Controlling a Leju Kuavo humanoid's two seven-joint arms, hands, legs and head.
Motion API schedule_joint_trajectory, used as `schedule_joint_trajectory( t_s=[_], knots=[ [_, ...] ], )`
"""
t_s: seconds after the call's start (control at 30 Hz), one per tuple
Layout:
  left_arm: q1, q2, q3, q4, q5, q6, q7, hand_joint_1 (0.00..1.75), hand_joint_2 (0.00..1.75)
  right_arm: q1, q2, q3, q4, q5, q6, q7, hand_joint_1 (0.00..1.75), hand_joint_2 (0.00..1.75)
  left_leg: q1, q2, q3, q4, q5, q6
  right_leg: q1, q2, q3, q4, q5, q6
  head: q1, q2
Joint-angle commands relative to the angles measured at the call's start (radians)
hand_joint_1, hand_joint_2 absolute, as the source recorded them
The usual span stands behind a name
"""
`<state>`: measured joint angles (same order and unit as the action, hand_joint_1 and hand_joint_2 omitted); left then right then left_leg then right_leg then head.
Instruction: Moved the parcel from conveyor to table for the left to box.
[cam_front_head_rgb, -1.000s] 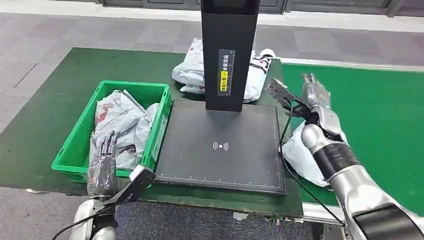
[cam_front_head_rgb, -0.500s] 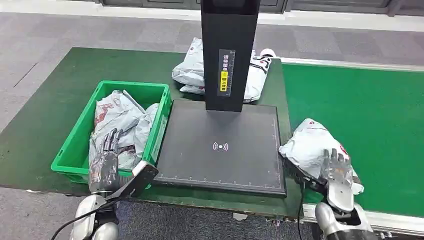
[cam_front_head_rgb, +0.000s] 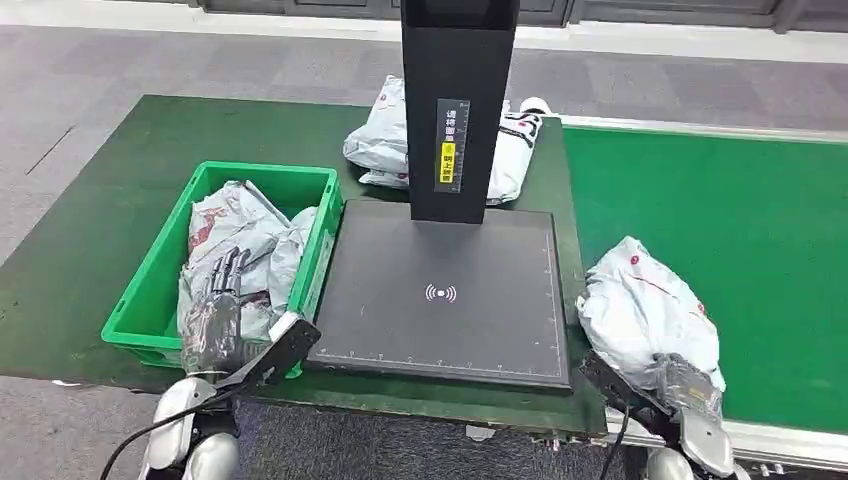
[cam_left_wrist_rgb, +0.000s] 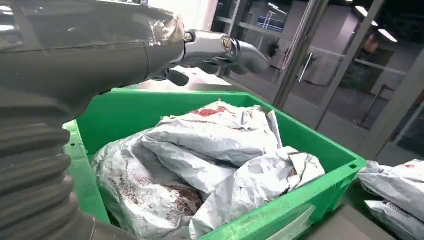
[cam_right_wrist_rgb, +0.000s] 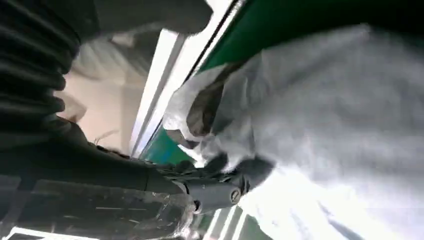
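A grey-white parcel (cam_front_head_rgb: 648, 310) (cam_right_wrist_rgb: 340, 115) with red print lies on the green conveyor (cam_front_head_rgb: 730, 200), just right of the black scan plate (cam_front_head_rgb: 445, 330). My right hand (cam_front_head_rgb: 692, 395) (cam_right_wrist_rgb: 210, 192) sits low at the parcel's near edge. Its dark fingertips (cam_right_wrist_rgb: 220, 165) touch the crumpled plastic, and the blur hides whether they grip it. My left hand (cam_front_head_rgb: 212, 315) (cam_left_wrist_rgb: 220, 47) hovers with fingers stretched out over the near side of the green box (cam_front_head_rgb: 265, 172) (cam_left_wrist_rgb: 310, 192), holding nothing. Several grey parcels (cam_front_head_rgb: 235, 240) (cam_left_wrist_rgb: 210, 140) lie in that box.
A tall black column (cam_front_head_rgb: 458, 110) rises from the back of the scan plate. Behind it lie more parcels (cam_front_head_rgb: 385, 140) on the green table mat (cam_front_head_rgb: 90, 240). The conveyor's metal edge (cam_front_head_rgb: 790, 445) runs along the near right.
My right hand came down from beside the column to the parcel's near edge, uncovering the parcel. My left hand stayed over the box.
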<state>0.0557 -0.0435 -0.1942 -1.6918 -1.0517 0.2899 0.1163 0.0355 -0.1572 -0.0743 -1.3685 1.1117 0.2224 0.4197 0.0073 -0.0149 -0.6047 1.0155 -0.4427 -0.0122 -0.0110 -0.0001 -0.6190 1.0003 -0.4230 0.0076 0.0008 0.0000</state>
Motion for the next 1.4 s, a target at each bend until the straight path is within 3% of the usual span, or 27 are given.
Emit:
schedule_joint_trajectory(
  t_s=[0.03, 0.57, 0.73, 0.9, 0.93, 0.97, 1.07, 1.4],
  knots=[
    [-0.062, 0.003, 0.001, 0.076, 0.005, -0.015, 0.002, 0.0, 1.75, -0.116, 0.072, -0.139, 0.247, -0.04, -0.027, -0.045, 1.75, 1.75, 0.0, 0.001, 0.006, -0.003, 0.0, 0.0, 0.0, 0.0, 0.006, -0.003, 0.0, 0.0, 0.0, 0.0],
    [-0.072, -0.001, 0.005, 0.087, 0.026, -0.012, -0.007, 0.0, 1.75, -0.163, 0.064, -0.076, 0.28, -0.012, -0.007, -0.061, 1.75, 1.75, 0.0, 0.005, 0.008, -0.004, -0.001, 0.0, 0.0, 0.003, 0.007, -0.004, 0.0, -0.001, 0.0, 0.0],
    [-0.056, 0.001, 0.014, 0.069, 0.025, -0.005, -0.008, 0.0, 1.75, -0.221, 0.073, -0.103, 0.303, -0.03, -0.116, -0.109, 1.75, 1.75, 0.0, 0.004, 0.005, -0.002, -0.001, 0.0, 0.0, 0.003, 0.004, -0.002, 0.0, -0.001, 0.0, 0.0],
    [-0.008, -0.012, 0.038, 0.019, 0.008, -0.008, -0.01, 0.0, 1.75, -0.239, 0.089, -0.124, 0.151, -0.05, -0.244, -0.116, 1.75, 1.75, -0.001, 0.006, 0.002, -0.001, -0.001, 0.0, -0.001, 0.005, 0.0, 0.0, 0.001, -0.001, 0.0, 0.0],
    [-0.001, -0.016, 0.04, 0.013, 0.003, -0.009, -0.011, 0.0, 1.75, -0.231, 0.093, -0.126, 0.105, -0.042, -0.273, -0.119, 0.09, 1.75, -0.001, 0.007, 0.004, -0.001, -0.002, 0.0, 0.0, 0.005, 0.002, 0.0, 0.0, -0.001, 0.0, 0.0],
    [0.007, -0.022, 0.041, 0.007, -0.001, -0.009, -0.013, 0.0, 1.75, -0.217, 0.099, -0.128, 0.039, -0.032, -0.316, -0.129, 0.0, 1.75, -0.001, 0.005, 0.002, -0.001, -0.001, 0.0, -0.001, 0.004, 0.001, 0.001, 0.0, -0.001, 0.0, 0.0],
    [-0.001, -0.026, 0.038, 0.026, -0.003, -0.011, -0.014, 0.0, 1.75, -0.182, 0.103, -0.129, -0.063, -0.031, -0.339, -0.135, 0.0, 1.75, -0.001, 0.004, 0.003, -0.001, -0.001, 0.0, -0.001, 0.003, 0.002, 0.001, -0.001, -0.001, 0.0, 0.0],
    [-0.033, -0.022, 0.026, 0.068, -0.004, -0.008, -0.018, 0.0, 1.75, -0.139, 0.098, -0.122, -0.123, 0.0, -0.409, -0.14, 0.0, 1.75, 0.0, 0.001, 0.002, -0.001, 0.0, 0.0, 0.0, 0.0, 0.001, 0.0, -0.001, -0.001, 0.0, 0.0]
  ],
)
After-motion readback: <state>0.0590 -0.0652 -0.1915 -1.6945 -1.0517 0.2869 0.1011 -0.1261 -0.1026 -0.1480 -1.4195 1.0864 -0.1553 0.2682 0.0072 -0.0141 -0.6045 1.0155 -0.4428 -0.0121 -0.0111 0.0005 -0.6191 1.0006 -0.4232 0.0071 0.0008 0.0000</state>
